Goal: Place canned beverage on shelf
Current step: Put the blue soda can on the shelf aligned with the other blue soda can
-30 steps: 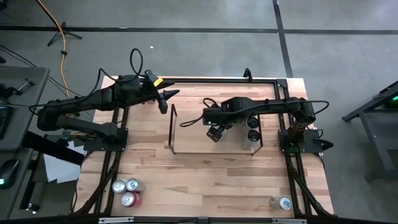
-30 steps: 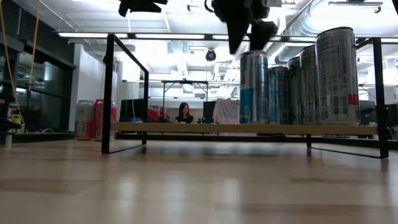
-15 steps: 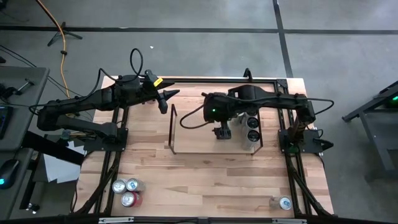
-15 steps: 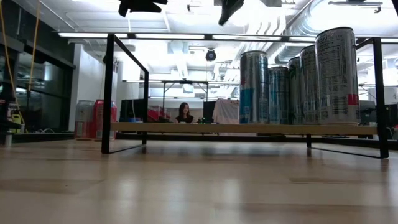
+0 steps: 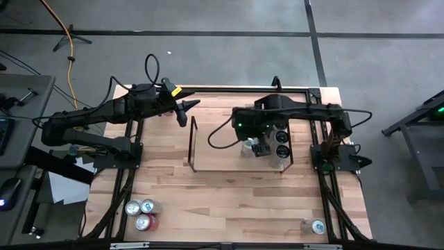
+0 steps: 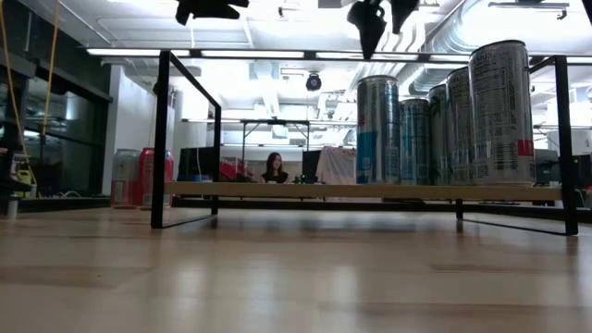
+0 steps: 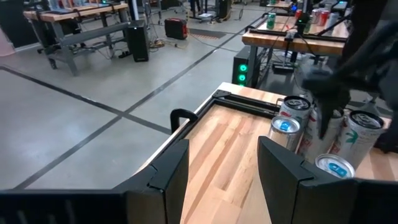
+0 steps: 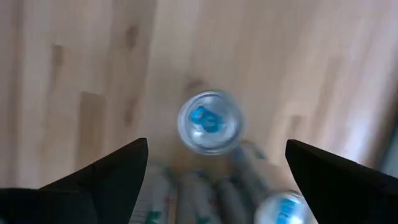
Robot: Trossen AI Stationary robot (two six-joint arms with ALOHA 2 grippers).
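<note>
Can (image 8: 210, 122) on shelf (image 5: 193, 149), below open right end effector (image 8: 211, 165)

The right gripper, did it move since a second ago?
Yes. In the high view the right gripper turned and rose a little over the shelf, and now hangs open above the cans there.

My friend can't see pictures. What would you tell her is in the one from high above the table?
The right arm's open pincer hangs over the silver cans standing at one end of a thin black-framed wooden shelf on a wooden table. The left pincer waits, empty, at the table's far left. Three more cans sit at one near corner and one can at the other.
</note>
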